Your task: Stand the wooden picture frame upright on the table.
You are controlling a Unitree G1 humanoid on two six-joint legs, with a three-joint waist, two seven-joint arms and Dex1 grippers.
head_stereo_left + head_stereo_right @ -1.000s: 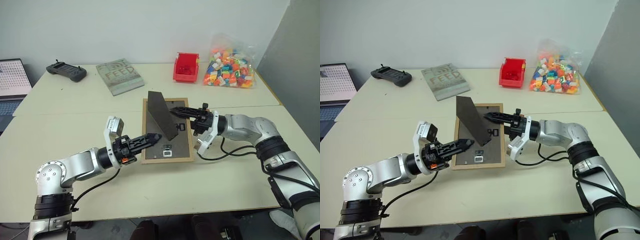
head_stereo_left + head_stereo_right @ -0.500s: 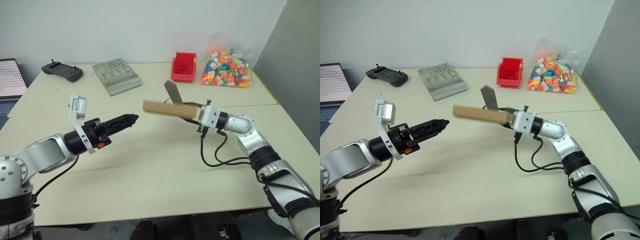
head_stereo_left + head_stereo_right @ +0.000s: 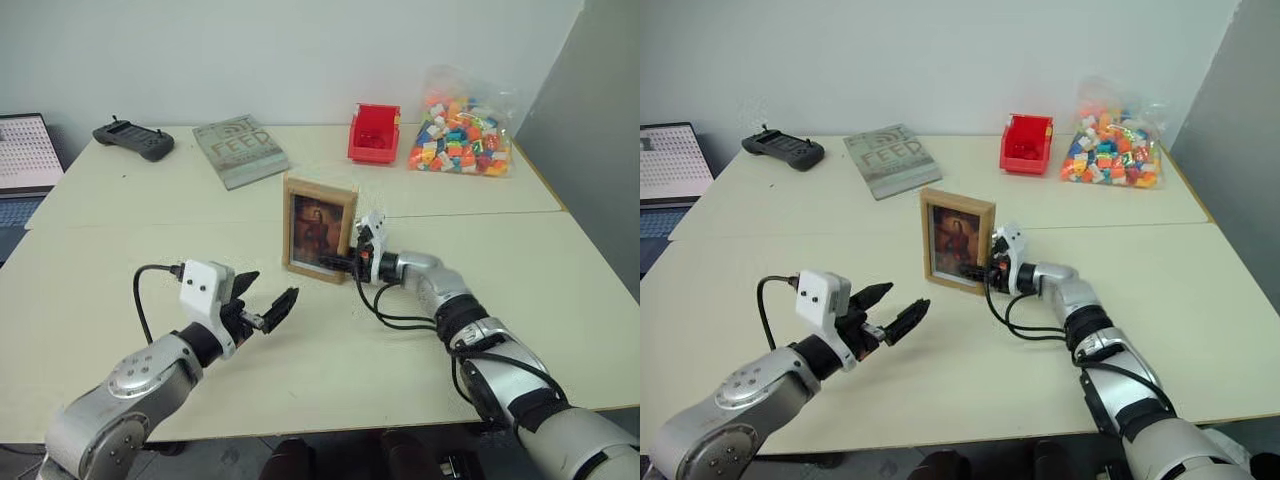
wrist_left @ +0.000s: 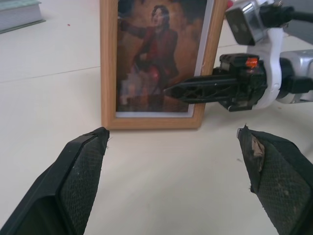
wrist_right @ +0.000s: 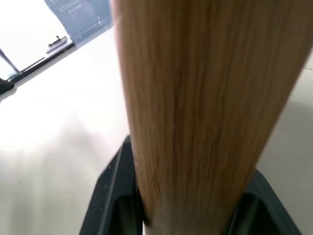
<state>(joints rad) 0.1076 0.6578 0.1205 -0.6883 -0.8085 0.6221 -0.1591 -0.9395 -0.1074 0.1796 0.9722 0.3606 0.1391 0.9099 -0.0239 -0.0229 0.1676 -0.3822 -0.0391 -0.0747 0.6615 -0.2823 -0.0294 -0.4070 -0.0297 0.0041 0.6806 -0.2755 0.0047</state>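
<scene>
near the middle of the picture the frame stands up on the table, picture facing us; it looks light and stiff, maybe with breakable glass, so hold its wood edge, low down; the right gripper pinches its lower right edge; the left gripper, lower left, is spread wide and holds nothing

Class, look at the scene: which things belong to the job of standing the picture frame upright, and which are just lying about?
In the job:
wooden picture frame
table
right pincer, clamped on the frame's edge
left pincer, open

Lying about:
grey book
red bin
bag of coloured blocks
black controller
laptop
</scene>
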